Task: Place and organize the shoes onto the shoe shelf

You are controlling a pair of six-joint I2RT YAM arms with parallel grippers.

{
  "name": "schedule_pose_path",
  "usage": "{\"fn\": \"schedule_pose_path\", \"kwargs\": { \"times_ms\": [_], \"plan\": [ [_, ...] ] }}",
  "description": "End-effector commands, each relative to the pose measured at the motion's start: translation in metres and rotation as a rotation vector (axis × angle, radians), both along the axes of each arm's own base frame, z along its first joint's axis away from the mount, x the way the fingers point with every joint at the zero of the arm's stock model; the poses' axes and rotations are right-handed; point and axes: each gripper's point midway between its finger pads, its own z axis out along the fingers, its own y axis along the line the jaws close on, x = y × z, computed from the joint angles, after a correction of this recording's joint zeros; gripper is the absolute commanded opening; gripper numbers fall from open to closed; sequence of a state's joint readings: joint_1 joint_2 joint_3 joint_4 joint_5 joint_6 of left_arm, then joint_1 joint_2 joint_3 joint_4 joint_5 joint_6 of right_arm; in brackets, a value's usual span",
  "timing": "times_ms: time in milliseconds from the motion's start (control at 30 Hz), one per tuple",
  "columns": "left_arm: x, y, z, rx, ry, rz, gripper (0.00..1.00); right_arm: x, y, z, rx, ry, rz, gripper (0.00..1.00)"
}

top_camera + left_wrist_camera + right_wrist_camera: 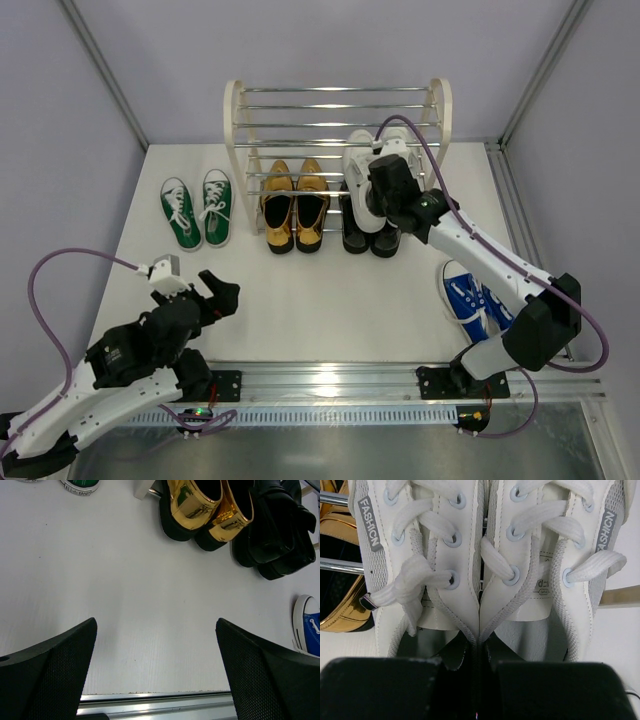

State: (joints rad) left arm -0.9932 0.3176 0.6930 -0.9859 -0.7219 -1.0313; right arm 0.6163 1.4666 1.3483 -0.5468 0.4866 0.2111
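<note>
My right gripper (378,192) is shut on the white sneakers (364,165), pinching the two inner collars together (479,630), and holds the pair over the right side of the shoe shelf (234,120). The gold loafers (295,205) sit on the shelf's bottom tier at left, and the black dress shoes (366,238) sit beside them under the white pair. The green sneakers (197,208) lie on the table left of the shelf. The blue sneakers (470,298) lie at the right, partly under my right arm. My left gripper (220,293) is open and empty at the near left.
Chrome shelf rods (335,566) show left of the white pair in the right wrist view. An aluminium rail (330,378) runs along the near table edge. The left wrist view shows the gold loafers (195,505), the black shoes (275,535) and a blue sneaker's toe (307,630).
</note>
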Motion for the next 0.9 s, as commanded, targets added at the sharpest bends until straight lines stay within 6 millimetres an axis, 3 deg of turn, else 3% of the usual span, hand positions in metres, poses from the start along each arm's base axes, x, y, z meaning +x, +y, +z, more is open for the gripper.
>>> {"fn": "schedule_pose_path", "kwargs": {
  "times_ms": [0, 467, 700, 867],
  "plan": [
    [0.001, 0.005, 0.015, -0.025, -0.032, 0.019, 1.00, 0.032, 0.009, 0.088, 0.145, -0.272, -0.006, 0.04],
    [0.001, 0.002, 0.017, -0.031, -0.029, 0.012, 1.00, 0.053, 0.016, 0.108, 0.193, -0.313, -0.006, 0.04],
    [0.000, 0.005, 0.018, -0.031, -0.030, 0.015, 1.00, 0.076, 0.012, 0.091, 0.190, -0.276, -0.055, 0.04],
    [-0.001, 0.007, 0.018, -0.035, -0.030, 0.018, 1.00, 0.080, 0.008, 0.086, 0.191, -0.287, -0.087, 0.04]
  ]
}}
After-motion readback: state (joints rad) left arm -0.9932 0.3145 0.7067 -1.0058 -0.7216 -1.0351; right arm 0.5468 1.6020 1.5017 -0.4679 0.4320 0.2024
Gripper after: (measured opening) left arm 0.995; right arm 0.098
